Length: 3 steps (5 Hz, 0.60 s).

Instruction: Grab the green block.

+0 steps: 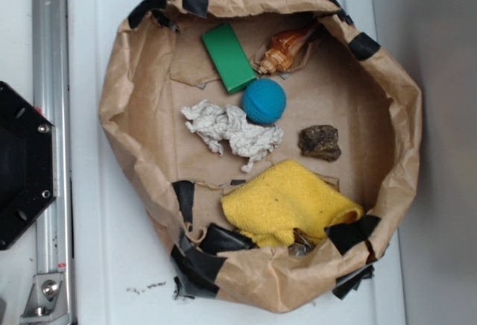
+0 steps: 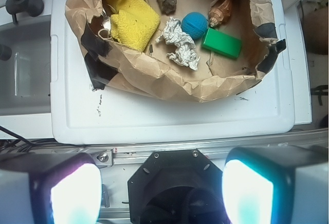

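The green block [image 1: 229, 57] is a flat, smooth, bright-green slab beside the blue ball [image 1: 264, 101]; the gripper [image 2: 161, 189] hangs wide open, empty.

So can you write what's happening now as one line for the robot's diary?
phase: before reach | target: flat bright-green rectangular block in brown paper bin, beside round blue ball | hand: open, far back, holding nothing

We see a bag [image 1: 127, 101] of creased matt brown paper, patched with glossy black tape [image 1: 195, 262]; the green block [image 1: 229, 57] looks smooth and plain; the ball [image 1: 264, 101] has a ribbed, matt skin; the cloth [image 1: 287, 200] is nubbly yellow terry; the wad [image 1: 232, 131] is crumpled white paper; the shell [image 1: 285, 48] is glossy; the rock [image 1: 320, 142] rough; the tabletop [image 1: 112, 265] smooth white plastic.
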Each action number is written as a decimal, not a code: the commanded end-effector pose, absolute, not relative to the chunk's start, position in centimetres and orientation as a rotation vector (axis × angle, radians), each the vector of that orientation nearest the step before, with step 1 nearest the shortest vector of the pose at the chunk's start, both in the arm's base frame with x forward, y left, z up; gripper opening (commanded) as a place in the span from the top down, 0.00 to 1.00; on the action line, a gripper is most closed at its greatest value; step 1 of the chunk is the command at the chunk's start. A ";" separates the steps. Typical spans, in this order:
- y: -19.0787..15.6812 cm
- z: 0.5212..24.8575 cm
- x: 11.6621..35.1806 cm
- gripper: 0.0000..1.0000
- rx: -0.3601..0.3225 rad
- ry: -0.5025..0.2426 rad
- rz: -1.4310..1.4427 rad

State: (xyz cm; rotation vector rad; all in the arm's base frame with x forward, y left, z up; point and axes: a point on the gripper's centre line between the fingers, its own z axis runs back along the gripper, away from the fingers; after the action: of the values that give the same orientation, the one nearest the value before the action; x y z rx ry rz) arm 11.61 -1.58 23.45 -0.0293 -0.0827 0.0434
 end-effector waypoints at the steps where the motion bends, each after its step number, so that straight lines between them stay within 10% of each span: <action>1: -1.6 23.4 11.6 0.00 -0.029 -0.083 0.043; 3: 3.1 19.8 18.7 0.00 0.055 -0.066 -0.265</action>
State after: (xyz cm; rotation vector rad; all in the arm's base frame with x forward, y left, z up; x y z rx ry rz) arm 18.65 2.93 18.89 0.0526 -0.0397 -0.3015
